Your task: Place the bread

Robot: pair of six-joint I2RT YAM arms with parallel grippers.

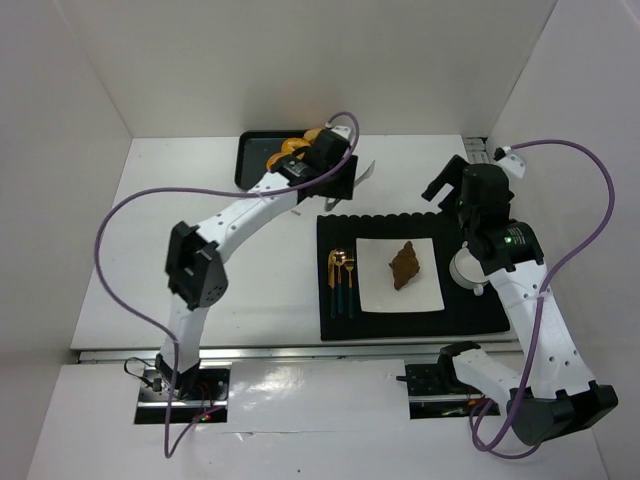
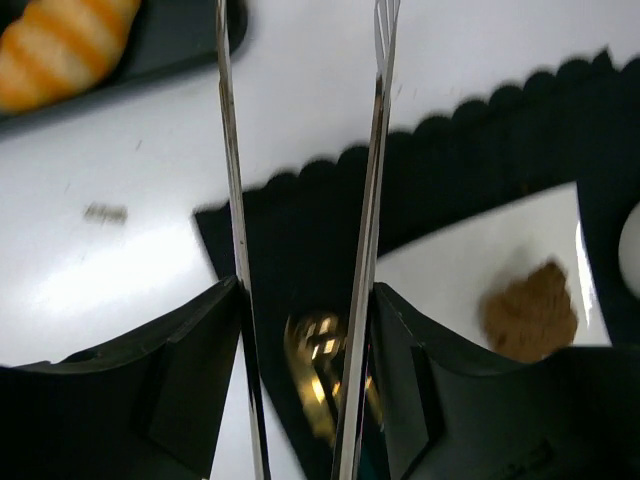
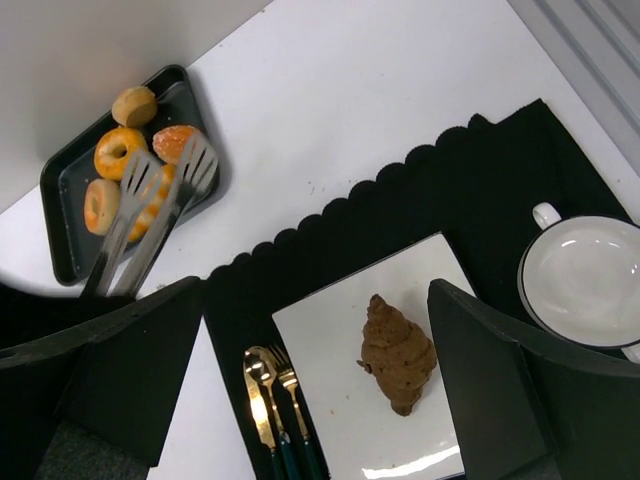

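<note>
One pastry to place, and looks placed. From the top view: can see the bread [image 1: 405, 266] lying flat near the middle of the white plate [image 1: 425, 296], on the black placemat [image 1: 475, 300], just right of the gold cutlery [image 1: 342, 275]. Can also see the left arm [image 1: 240, 215] reaching up toward the black tray [image 1: 250, 160] at the back, well apart from the plate.

Over to the left wrist view: left gripper [image 2: 307, 290] gripping the metal tongs [image 2: 375, 150] by their arms, with the two tips standing apart and nothing between them. So, tongs open and empty. Can spot the bread down at the right on the plate, blurry, not touching the tongs. Corner of the tray plus a golden pastry [image 2: 60, 45] up top left.

Right wrist view: right gripper [image 3: 315, 292] spread wide, holding nothing, hovering above the mat. Bread clear of both fingers, alone on the plate, white cup [image 3: 585, 280] off to the right. Two ring doughnuts [image 3: 120, 150] on the tray, tong tips above the bare table beside it.

Guessing nothing left but parking the tongs somewhere and pulling the arms clear. Unsure about counting that as part of the job.
</note>
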